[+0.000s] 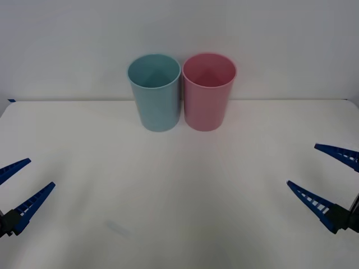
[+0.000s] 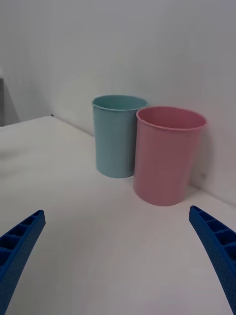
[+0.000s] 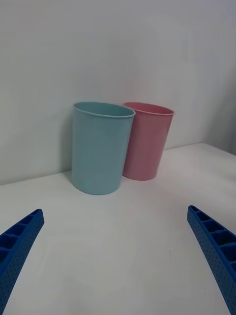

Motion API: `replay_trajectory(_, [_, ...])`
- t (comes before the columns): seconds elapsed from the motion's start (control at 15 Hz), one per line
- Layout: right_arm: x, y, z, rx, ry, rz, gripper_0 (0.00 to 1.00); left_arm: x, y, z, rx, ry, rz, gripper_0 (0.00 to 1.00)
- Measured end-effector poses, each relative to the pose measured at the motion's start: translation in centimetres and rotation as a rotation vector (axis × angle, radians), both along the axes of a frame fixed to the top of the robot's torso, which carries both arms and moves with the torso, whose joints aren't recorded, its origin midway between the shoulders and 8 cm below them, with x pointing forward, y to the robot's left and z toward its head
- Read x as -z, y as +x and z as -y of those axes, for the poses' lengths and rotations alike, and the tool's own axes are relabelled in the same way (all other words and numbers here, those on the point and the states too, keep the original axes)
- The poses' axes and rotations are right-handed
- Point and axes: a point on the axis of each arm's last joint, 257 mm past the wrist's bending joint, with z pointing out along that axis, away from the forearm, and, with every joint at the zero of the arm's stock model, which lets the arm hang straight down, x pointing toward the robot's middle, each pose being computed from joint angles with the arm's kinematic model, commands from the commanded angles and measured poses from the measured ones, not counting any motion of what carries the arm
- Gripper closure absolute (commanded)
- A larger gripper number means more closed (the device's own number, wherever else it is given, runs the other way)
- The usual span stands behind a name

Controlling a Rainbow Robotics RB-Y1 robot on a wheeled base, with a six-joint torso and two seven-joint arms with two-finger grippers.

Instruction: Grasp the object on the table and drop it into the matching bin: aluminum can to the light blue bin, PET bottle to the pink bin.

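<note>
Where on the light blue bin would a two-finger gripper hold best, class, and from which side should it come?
Judging by shape, grip the light blue bin by its open rim, one finger inside and one outside. Come from above on its left, since the pink bin stands tight against its right. The left gripper, open and near, suits best.

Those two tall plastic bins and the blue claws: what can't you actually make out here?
- Tall light blue plastic bin, tall pink plastic bin: the bottoms inside are hidden by their own walls, so any contents cannot be told.
- Where the bins meet, front view: touching or a slight gap, cannot tell.
- Left gripper, right gripper: open, but cut off by the front view's edges.
</note>
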Motion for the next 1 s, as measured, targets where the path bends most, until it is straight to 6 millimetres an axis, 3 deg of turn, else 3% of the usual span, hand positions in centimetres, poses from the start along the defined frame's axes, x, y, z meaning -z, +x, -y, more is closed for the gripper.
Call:
replay_trajectory(0.4, [2.4,-3.7,2.7,0.059,0.024,-0.099,0.00,0.0,0.0,0.0,0.000,0.000,0.000,0.00])
replay_trajectory(1.0, [3.4,-4.9,3.4,0.081,0.024,-0.133,0.00,0.0,0.0,0.0,0.000,0.000,0.000,0.00])
